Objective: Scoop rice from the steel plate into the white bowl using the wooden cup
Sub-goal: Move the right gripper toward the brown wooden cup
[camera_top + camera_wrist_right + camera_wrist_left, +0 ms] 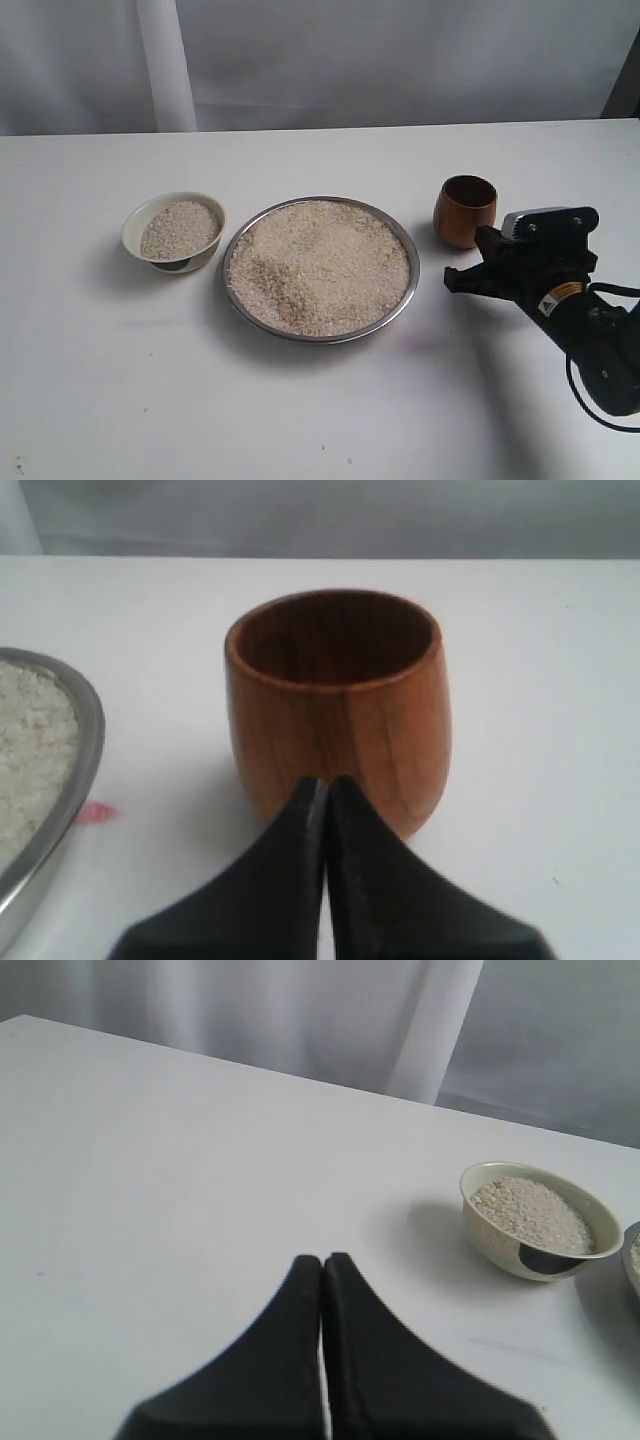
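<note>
At the steel plate's three o'clock, the upright wooden cup stood directly ahead of the nearer right gripper, whose empty jaws were pressed together.

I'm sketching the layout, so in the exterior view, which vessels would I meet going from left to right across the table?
white bowl → steel plate → wooden cup

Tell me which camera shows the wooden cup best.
The right wrist view: the wooden cup sits large and close, upright, its mouth and dark inside visible, just beyond the shut right gripper. The exterior view shows it small, standing to the right of the steel plate. The left wrist view does not show it.
</note>
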Robot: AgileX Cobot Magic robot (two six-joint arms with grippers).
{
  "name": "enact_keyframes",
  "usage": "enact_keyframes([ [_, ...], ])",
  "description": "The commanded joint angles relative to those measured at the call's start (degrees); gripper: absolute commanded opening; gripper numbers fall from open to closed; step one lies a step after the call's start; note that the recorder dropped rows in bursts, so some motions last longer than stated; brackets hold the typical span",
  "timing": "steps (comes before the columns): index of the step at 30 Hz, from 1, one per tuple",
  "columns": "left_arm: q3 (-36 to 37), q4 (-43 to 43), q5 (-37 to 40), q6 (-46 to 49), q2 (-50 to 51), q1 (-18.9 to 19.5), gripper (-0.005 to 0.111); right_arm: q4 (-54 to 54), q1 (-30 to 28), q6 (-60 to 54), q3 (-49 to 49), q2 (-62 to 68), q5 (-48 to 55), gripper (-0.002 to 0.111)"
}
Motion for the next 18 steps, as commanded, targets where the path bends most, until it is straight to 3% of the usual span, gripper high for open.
enact_keyframes([
  [1,-0.08,-0.31,-0.15,-0.33,0.02,-0.37,0.0,-0.77,-0.32,-0.51,-0.3,0.75,-0.92,0.0],
  [8,-0.08,-0.31,-0.15,-0.33,0.02,-0.37,0.0,-0.77,-0.32,-0.51,-0.3,0.75,-0.92,0.0],
  [11,-0.08,-0.31,-0.15,-0.33,0.02,-0.37,0.0,-0.77,-0.32,-0.51,-0.3,0.75,-0.92,0.007],
  [14,-0.08,-0.31,-0.15,-0.33,0.02,-0.37,0.0,-0.77,-0.32,-0.51,-0.3,0.75,-0.92,0.029],
  [18,-0.08,-0.31,-0.15,-0.33,0.02,-0.37,0.0,-0.77,-0.32,-0.51,-0.4,0.75,-0.92,0.073],
])
